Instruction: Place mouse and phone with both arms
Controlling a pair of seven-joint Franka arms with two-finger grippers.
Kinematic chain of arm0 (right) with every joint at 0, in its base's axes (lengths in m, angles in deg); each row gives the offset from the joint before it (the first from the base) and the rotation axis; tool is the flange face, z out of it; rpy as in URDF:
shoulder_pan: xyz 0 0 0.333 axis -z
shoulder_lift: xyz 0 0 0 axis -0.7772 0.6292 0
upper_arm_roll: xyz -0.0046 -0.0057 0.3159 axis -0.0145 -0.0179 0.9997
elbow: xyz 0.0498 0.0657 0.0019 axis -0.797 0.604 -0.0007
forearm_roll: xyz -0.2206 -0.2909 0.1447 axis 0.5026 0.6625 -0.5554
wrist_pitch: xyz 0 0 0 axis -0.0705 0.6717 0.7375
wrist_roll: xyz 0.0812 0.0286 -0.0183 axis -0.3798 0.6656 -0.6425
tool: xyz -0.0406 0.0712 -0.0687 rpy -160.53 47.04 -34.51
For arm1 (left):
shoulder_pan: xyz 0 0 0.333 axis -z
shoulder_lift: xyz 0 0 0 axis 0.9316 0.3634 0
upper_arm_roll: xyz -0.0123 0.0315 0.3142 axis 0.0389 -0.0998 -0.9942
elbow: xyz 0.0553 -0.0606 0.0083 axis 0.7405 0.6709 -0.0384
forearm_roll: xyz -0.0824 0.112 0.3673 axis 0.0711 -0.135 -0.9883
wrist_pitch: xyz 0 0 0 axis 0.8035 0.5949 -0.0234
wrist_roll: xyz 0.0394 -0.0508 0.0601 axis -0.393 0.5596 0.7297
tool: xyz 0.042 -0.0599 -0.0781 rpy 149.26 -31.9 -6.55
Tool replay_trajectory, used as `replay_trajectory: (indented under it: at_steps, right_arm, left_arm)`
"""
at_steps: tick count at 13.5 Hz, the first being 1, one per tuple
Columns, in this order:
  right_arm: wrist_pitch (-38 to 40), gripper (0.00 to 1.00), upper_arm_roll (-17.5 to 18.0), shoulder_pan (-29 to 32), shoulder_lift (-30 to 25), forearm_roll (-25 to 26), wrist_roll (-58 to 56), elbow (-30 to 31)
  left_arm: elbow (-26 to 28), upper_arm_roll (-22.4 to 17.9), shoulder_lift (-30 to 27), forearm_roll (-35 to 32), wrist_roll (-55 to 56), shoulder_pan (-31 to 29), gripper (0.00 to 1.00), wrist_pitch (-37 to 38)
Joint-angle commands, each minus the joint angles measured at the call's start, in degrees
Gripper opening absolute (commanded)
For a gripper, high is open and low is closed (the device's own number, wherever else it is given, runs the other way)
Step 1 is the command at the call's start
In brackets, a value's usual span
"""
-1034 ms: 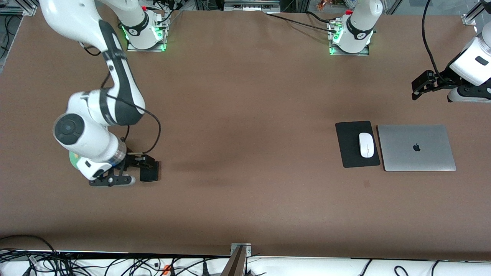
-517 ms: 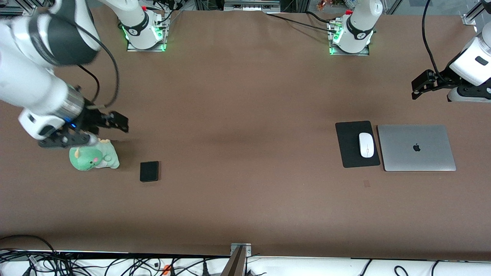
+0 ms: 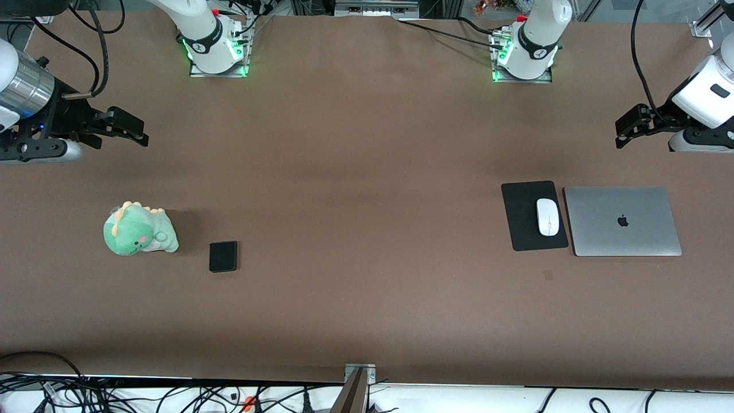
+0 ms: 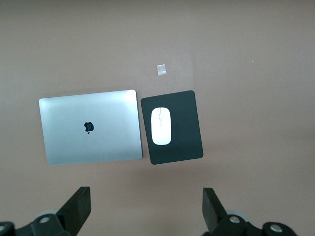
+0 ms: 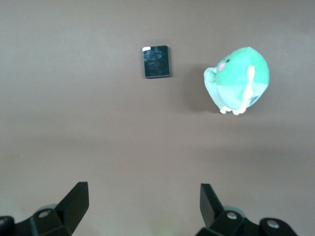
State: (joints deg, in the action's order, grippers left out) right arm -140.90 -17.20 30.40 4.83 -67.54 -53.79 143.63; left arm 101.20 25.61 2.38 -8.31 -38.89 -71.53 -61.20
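Observation:
The white mouse point(image 3: 547, 217) point(image 4: 161, 126) lies on a black mouse pad point(image 3: 522, 229) point(image 4: 184, 128) toward the left arm's end of the table. The small black phone point(image 3: 223, 256) point(image 5: 157, 61) lies flat on the table toward the right arm's end. My right gripper point(image 3: 137, 133) point(image 5: 144, 206) hangs open and empty over bare table at its own end, well clear of the phone. Over bare table at the other end, my left gripper point(image 3: 622, 135) point(image 4: 146, 209) is open with nothing in it, apart from the mouse.
A green dinosaur plush point(image 3: 139, 229) point(image 5: 238, 81) sits beside the phone, closer to the right arm's end. A closed silver laptop point(image 3: 622, 221) point(image 4: 91, 127) lies against the mouse pad. A small tape mark point(image 3: 548, 275) point(image 4: 160, 70) is nearer the front camera than the pad.
My right gripper has risen from beside the phone and swung away toward its end of the table, uncovering the plush. The phone stays put. The left arm has not moved.

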Motion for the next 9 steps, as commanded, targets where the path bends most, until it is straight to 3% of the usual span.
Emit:
replay_trajectory:
  at_steps: [1,9]
  right_arm:
    - [-0.2,1.00,0.5,-0.1,-1.7,2.2,-3.4,2.2]
    - [0.2,1.00,0.4,-0.5,0.5,2.1,-3.4,-1.2]
  left_arm:
    - [-1.8,0.2,0.7,-0.7,0.3,-0.1,1.00,1.4]
    - [-1.8,0.2,0.7,-0.6,0.3,-0.2,1.00,1.7]
